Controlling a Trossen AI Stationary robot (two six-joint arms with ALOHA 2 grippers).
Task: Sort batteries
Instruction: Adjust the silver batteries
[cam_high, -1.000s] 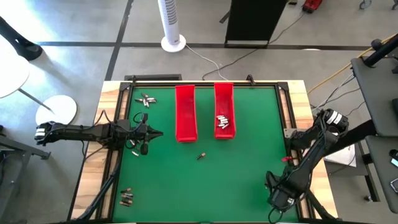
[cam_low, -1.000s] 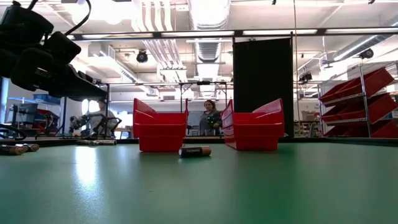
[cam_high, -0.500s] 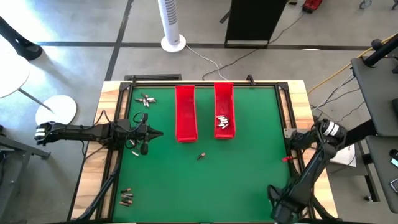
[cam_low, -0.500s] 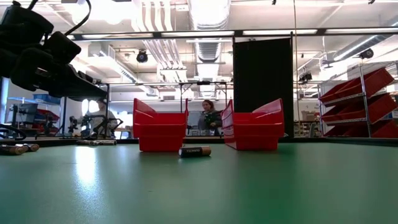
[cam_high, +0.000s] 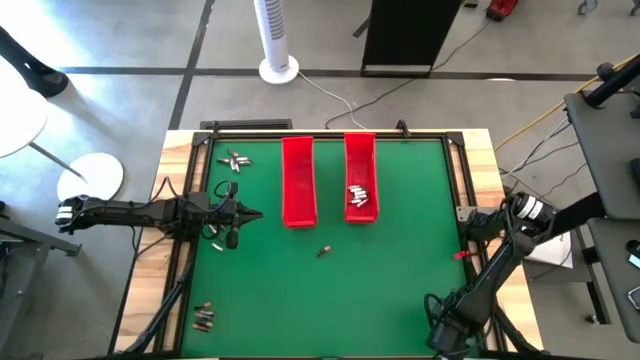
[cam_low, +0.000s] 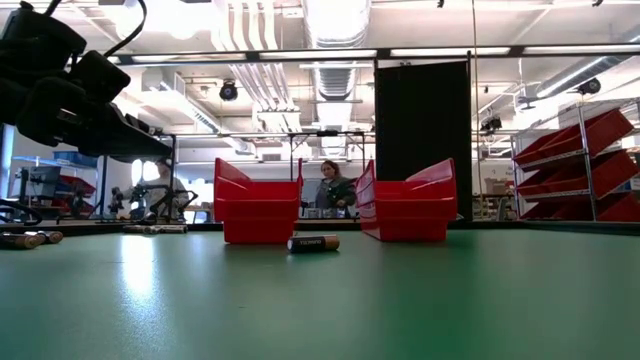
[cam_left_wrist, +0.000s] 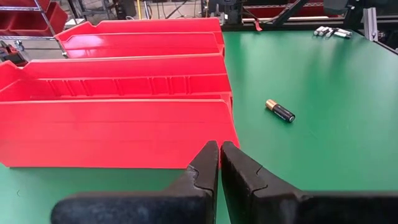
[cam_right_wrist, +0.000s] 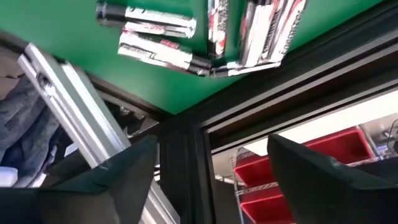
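— On the green table (cam_high: 400, 290), where's everything?

— Two red trays (cam_high: 298, 182) stand side by side at the far middle. The right tray (cam_high: 360, 178) has silvery batteries (cam_high: 358, 196) in it; the left one looks bare from above. One dark battery (cam_high: 323, 251) lies alone just in front of the trays. More cells sit in a far-left cluster (cam_high: 234, 160) and a near-left cluster (cam_high: 203, 317).

— And the grippers?

— Left gripper (cam_high: 256, 214) hovers just left of the left tray, fingers (cam_left_wrist: 208, 163) pressed together, holding nothing. Right gripper (cam_high: 443, 335) is at the near right edge, fingers (cam_right_wrist: 317, 171) spread wide and empty; its wrist view sees some batteries (cam_right_wrist: 161, 37) by the table frame.

— Anyone around?

— A person (cam_low: 333, 187) shows beyond the trays.
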